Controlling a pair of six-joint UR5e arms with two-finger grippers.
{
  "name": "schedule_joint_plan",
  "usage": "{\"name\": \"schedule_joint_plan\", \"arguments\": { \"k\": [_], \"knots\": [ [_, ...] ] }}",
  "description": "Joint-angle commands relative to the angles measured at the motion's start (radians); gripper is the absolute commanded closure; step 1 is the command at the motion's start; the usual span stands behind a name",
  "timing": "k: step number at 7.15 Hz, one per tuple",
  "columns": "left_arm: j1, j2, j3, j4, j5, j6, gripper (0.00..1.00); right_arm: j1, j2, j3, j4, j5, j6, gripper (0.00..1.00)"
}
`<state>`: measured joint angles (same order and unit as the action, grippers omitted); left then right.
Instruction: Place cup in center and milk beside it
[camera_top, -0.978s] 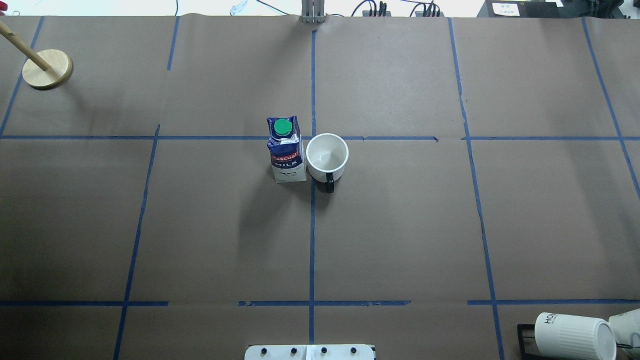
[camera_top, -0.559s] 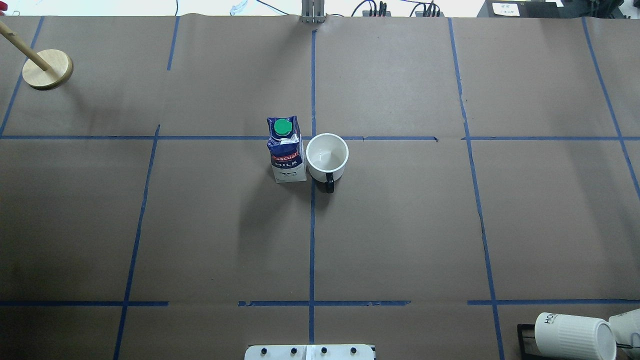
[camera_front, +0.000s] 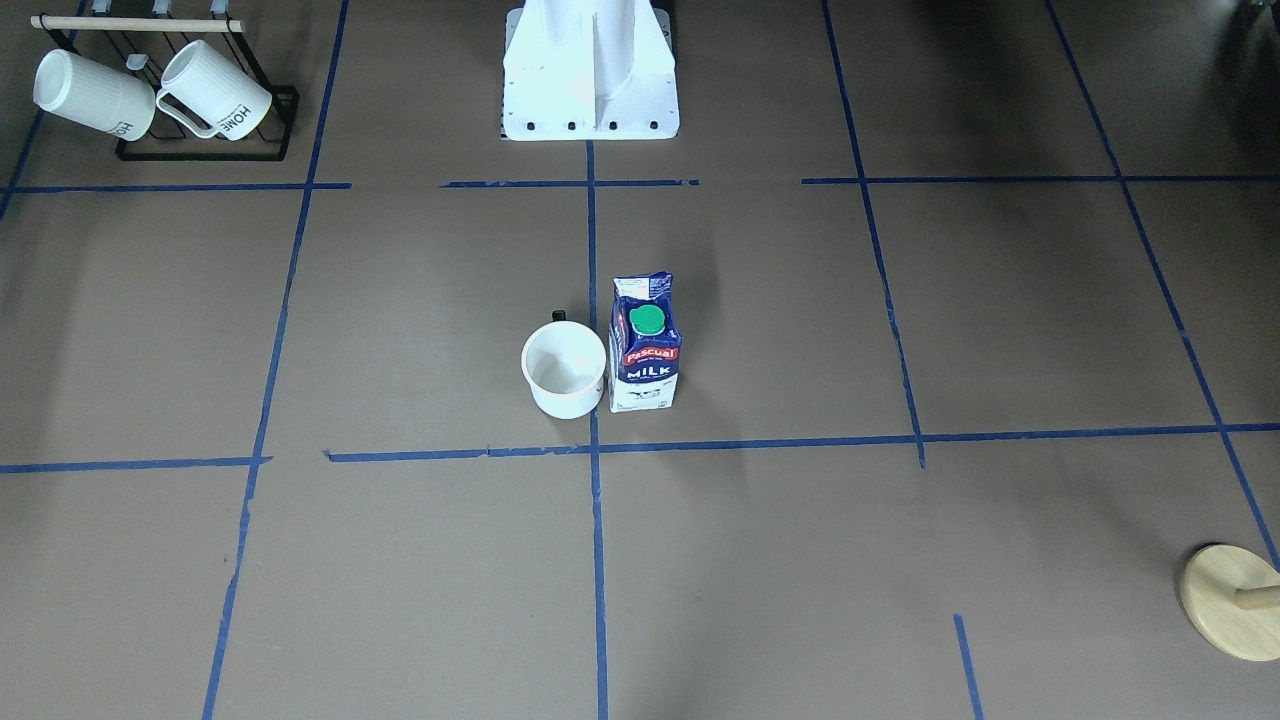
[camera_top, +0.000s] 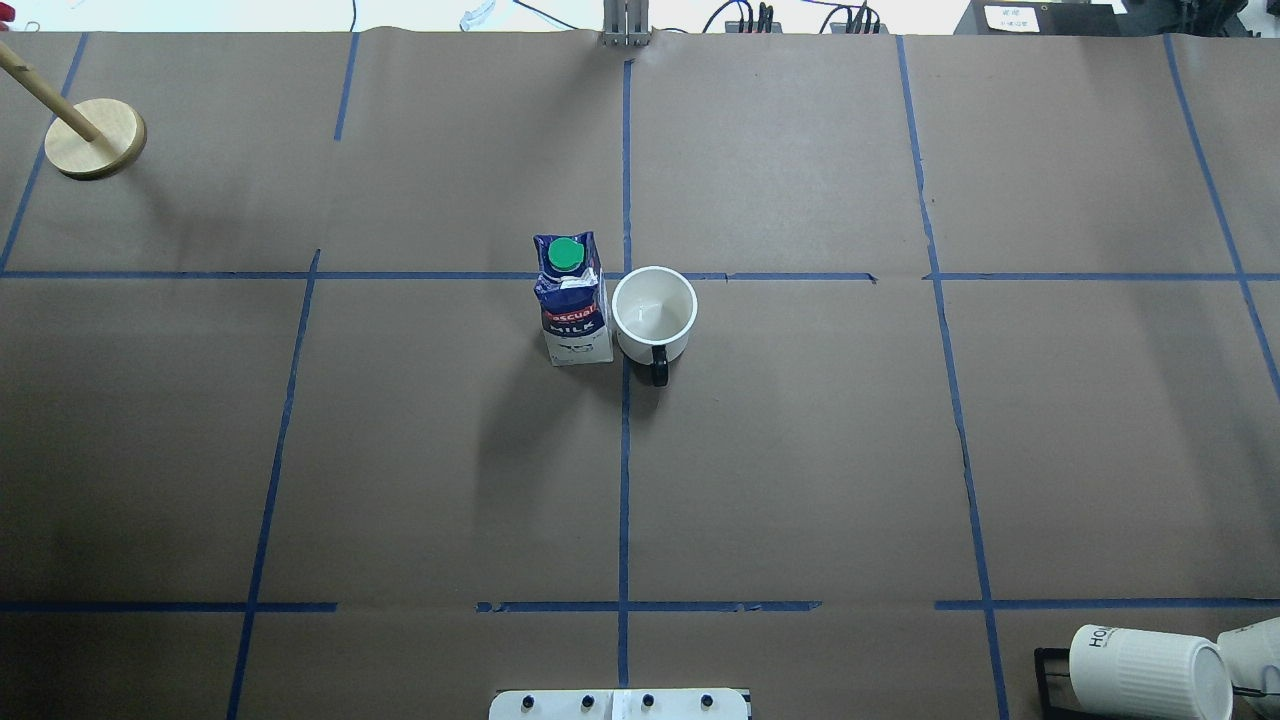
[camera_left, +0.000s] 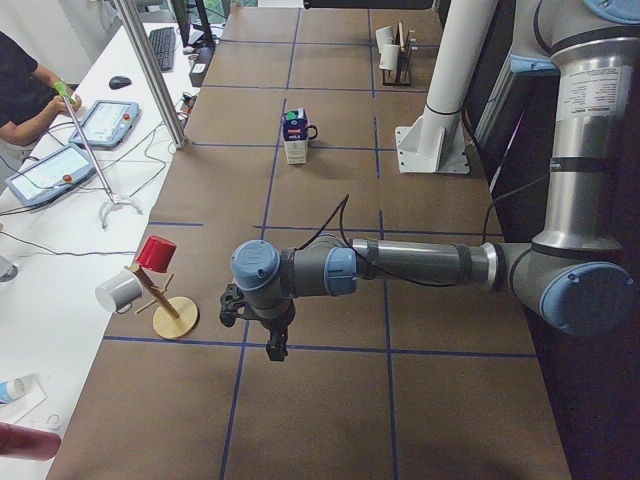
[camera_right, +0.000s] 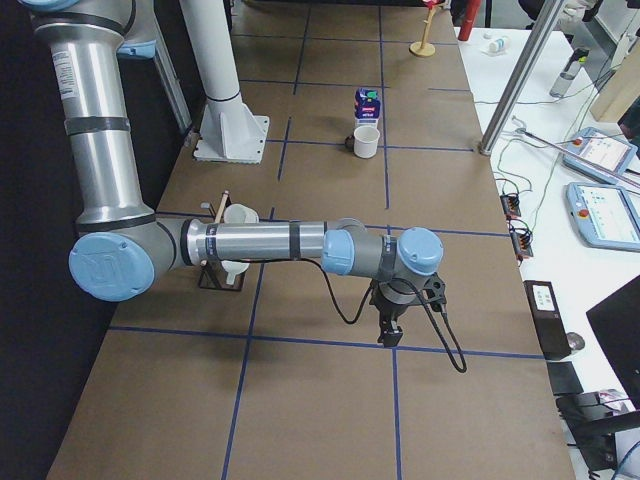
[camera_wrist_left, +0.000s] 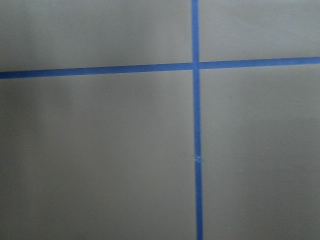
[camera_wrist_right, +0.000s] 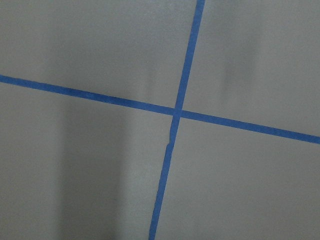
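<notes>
The white cup (camera_top: 654, 310) with a dark handle stands upright just on the robot's side of the center crossing of blue tape (camera_front: 594, 448). Its smiley face does not show. The navy and white milk carton (camera_top: 572, 300) with a green cap stands upright right beside the cup (camera_front: 564, 372), almost touching it; it also shows in the front-facing view (camera_front: 645, 345). The left gripper (camera_left: 277, 345) hangs over the table's left end, far from both. The right gripper (camera_right: 388, 335) hangs over the right end. I cannot tell whether either is open or shut. Both wrist views show only tape crossings.
A black rack with ribbed white "HOME" mugs (camera_front: 200, 100) stands near the robot's right. A wooden peg stand (camera_top: 95, 138) with a red cup (camera_left: 156, 253) and a grey mug is at the far left. The white robot base (camera_front: 590, 70) is at the near edge.
</notes>
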<state>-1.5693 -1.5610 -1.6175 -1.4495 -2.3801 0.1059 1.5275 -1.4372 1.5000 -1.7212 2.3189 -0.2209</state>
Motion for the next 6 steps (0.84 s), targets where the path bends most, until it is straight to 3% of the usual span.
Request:
{"name": "schedule_joint_plan", "arguments": {
  "k": [1, 2, 6],
  "knots": [
    [0.000, -0.005, -0.013, 0.003, -0.001, 0.001, 0.00, 0.000, -0.003, 0.021, 0.000, -0.001, 0.000, 0.00],
    [0.002, -0.001, -0.059, 0.014, 0.002, 0.001, 0.00, 0.000, -0.011, 0.035, 0.000, -0.003, 0.000, 0.00],
    [0.002, 0.001, -0.054, 0.014, 0.004, 0.001, 0.00, 0.000, -0.031, 0.062, 0.000, -0.009, 0.000, 0.00]
  ]
}}
